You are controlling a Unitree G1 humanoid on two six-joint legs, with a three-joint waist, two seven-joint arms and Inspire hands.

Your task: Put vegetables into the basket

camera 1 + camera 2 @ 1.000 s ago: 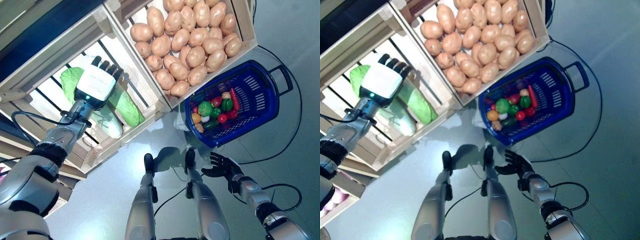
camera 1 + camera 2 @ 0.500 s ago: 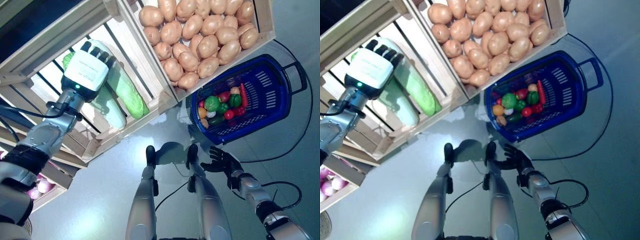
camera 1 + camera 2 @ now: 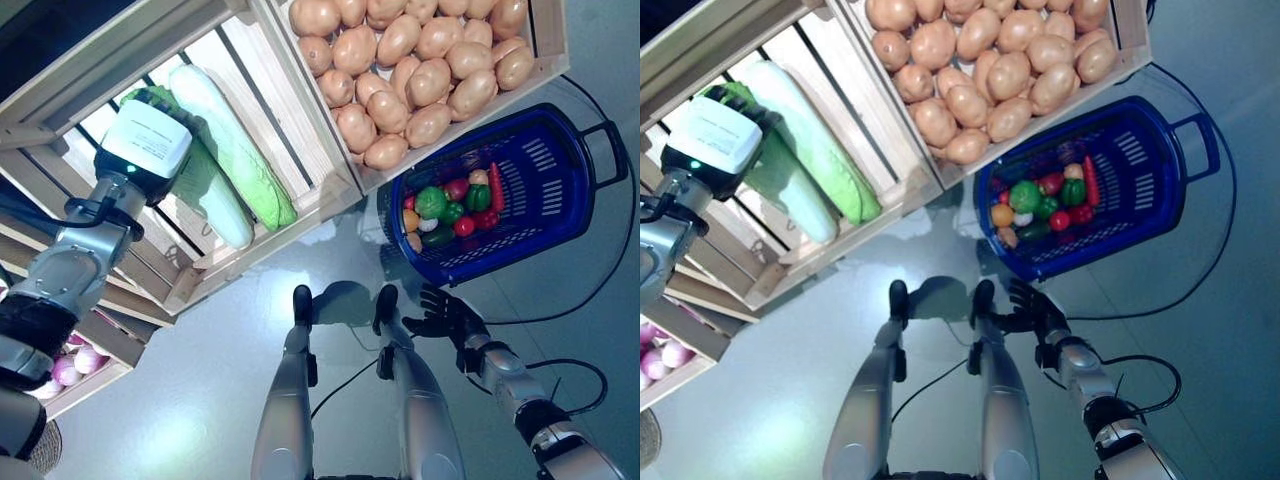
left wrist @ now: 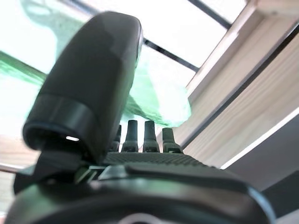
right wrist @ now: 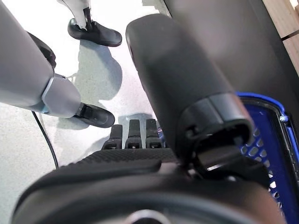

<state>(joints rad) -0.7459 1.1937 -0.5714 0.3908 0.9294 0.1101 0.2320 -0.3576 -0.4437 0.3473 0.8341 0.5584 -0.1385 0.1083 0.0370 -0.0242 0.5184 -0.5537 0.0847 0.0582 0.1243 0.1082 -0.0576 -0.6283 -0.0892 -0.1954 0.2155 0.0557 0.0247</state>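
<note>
A slatted wooden crate holds two long pale-green cabbages lying side by side; this crate is the landmark. The robot's left hand rests over the cabbages' far end, fingers straight and relaxed in its wrist view, gripping nothing. Beside the crate, a second wooden crate is heaped with potatoes. Past that, on the floor, a blue basket already holds small mixed vegetables. The right hand hangs below the basket, open and empty. The cabbages look bulky, leafy and soft, probably slippery; a wrap around mid-length seems safest.
</note>
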